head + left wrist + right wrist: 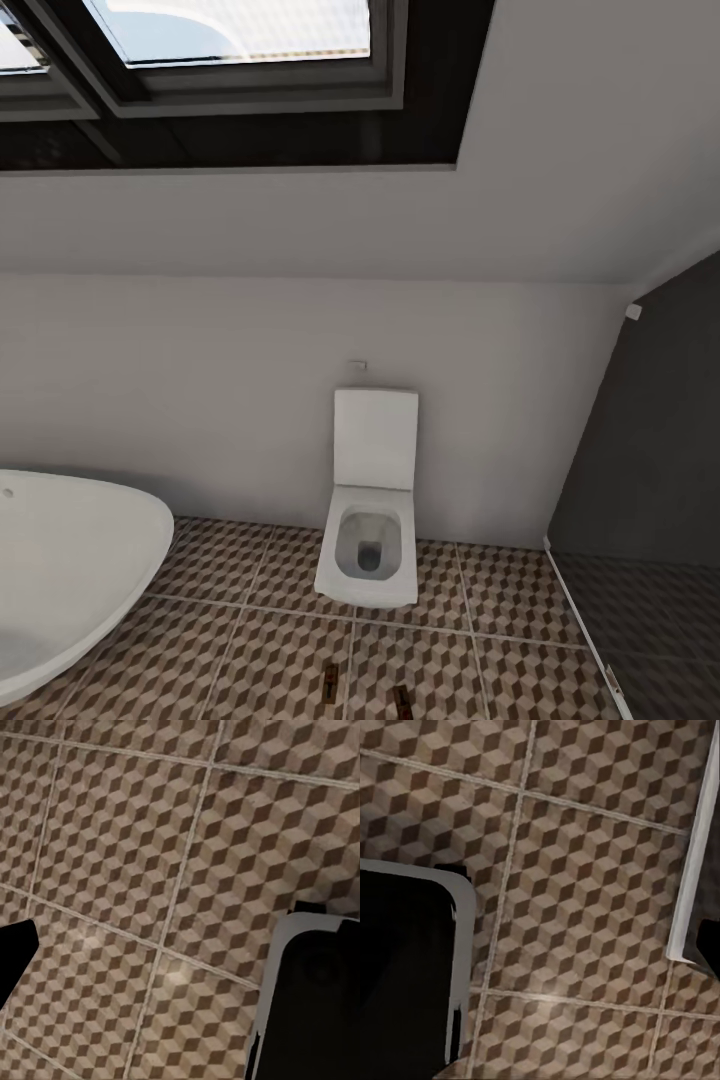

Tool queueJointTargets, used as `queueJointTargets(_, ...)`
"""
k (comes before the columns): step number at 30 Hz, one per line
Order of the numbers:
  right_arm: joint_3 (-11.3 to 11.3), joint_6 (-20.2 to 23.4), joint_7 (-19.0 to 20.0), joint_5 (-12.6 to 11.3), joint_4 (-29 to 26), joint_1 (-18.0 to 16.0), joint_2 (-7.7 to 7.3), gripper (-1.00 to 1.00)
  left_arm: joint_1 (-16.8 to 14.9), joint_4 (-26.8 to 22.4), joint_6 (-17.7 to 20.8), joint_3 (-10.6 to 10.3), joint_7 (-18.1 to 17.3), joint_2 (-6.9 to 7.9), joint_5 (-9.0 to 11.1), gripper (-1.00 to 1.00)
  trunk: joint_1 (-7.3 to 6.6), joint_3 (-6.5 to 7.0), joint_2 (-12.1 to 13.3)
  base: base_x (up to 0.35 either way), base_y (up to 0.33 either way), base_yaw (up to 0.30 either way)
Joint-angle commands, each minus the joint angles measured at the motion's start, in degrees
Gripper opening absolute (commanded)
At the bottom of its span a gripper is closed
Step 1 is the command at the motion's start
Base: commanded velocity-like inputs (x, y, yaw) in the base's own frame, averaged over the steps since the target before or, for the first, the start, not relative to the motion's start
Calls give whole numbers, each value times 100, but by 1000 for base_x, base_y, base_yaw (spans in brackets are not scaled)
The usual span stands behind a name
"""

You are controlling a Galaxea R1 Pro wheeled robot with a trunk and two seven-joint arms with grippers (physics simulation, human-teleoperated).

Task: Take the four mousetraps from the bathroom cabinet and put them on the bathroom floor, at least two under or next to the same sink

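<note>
Two mousetraps [331,684] lay on the bathroom floor [480,600], in front of the toilet [368,520]. No sink or cabinet was visible, so the remaining placements appeared outstanding. Neither gripper's opening could be determined.

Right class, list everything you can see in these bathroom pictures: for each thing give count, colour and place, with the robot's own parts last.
Toilet: one, white, against the back wall.
Bathtub: one, white, left.
Skylights: dark-framed, in the sloped ceiling.
Bathroom floor: brown, beige and white cube tiles.
Small brown items: two, on the floor at the head view's bottom edge; too small to identify.
Dark panel: right.
Robot parts: dark shapes at wrist view edges; jaw state unclear.
</note>
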Motion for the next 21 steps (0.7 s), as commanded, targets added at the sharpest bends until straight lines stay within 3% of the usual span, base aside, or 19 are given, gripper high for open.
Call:
queueJointTargets(1,37,-32,43,-30,1,10,41,100,-3,-27,-1,-50,43,2,54,100,3,-11,-11,0,0,0)
queueJointTargets(4,38,-66,170,-27,-9,43,275,100,-3,-70,27,-61,58,-5,55,100,3,-11,-11,0,0,0)
queueJointTargets(6,44,-83,194,-7,-16,56,634,100,-3,-71,37,-74,-104,-6,55,100,3,-11,-11,0,0,0)
queueJointTargets(8,45,-87,177,6,-20,59,805,100,-3,-57,42,-80,-268,-1,55,100,3,-11,-11,0,0,0)
queueJointTargets(10,46,-91,129,20,-30,62,972,100,-3,-6,46,-84,-598,17,56,100,3,-11,-11,0,0,0)
queueJointTargets(11,44,-93,78,27,-37,64,1055,100,-3,107,48,-87,-963,39,55,100,3,-11,-11,0,0,0)
queueJointTargets(15,27,-95,32,29,-50,65,1116,100,-3,490,34,-92,-1453,52,55,100,3,-11,-11,0,0,0)
queueJointTargets(21,20,-95,15,24,-60,66,1126,100,-3,720,25,-97,-1572,50,55,100,3,-11,-11,0,0,0)
